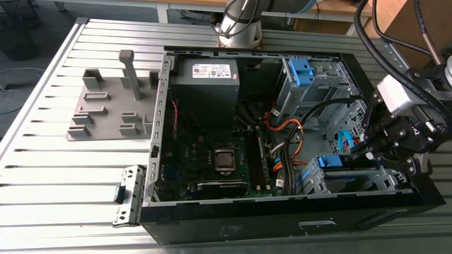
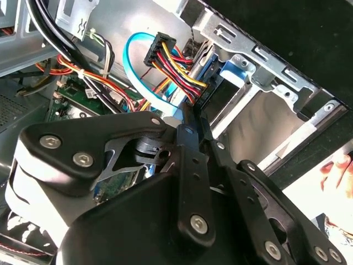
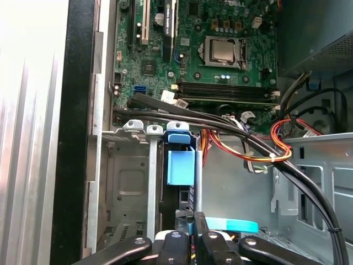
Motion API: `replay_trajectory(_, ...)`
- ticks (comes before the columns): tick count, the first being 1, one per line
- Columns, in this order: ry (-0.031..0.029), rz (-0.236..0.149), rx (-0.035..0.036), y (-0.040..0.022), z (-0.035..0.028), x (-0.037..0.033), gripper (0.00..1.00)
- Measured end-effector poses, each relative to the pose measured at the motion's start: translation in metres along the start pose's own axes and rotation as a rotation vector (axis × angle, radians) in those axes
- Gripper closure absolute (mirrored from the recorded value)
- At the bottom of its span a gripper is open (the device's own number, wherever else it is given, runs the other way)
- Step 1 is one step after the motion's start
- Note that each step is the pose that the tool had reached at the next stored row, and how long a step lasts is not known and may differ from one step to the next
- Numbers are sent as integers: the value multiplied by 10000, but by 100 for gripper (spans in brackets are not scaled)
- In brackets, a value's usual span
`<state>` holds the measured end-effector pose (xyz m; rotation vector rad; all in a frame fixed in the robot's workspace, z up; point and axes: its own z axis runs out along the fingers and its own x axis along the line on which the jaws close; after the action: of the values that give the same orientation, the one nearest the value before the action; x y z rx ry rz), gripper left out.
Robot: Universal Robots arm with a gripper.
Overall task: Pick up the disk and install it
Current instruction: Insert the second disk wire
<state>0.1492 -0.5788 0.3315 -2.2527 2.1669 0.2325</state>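
We're looking down on an open computer case [image 1: 282,225] lying on a slatted aluminium table [image 1: 42,169], its ribs catching bright light. At nine o'clock of the case, a grey fixture [image 1: 106,114] with upright posts stands on the slats. At twelve o'clock the arm's base [image 1: 238,24] rises at the table's far edge, with dark floor and wood-coloured furniture beyond. The gripper [image 1: 359,152] hangs inside the case at four o'clock. Its fingers [image 2: 190,157] are drawn close together with no gap showing, and we cannot tell whether they pinch anything. The disk [image 1: 332,162], in its blue carrier frame, sits in the metal drive cage [image 1: 385,182] at five o'clock, just beside the fingertips. Orange cables [image 1: 291,132] run between the motherboard [image 1: 205,151] and the cage.
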Motion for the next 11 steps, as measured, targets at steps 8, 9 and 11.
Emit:
replay_trajectory(8,1,0,1,10,31,6,84)
replay_trajectory(9,0,0,1,10,35,6,84)
replay_trajectory(11,-5,0,1,10,44,8,84)
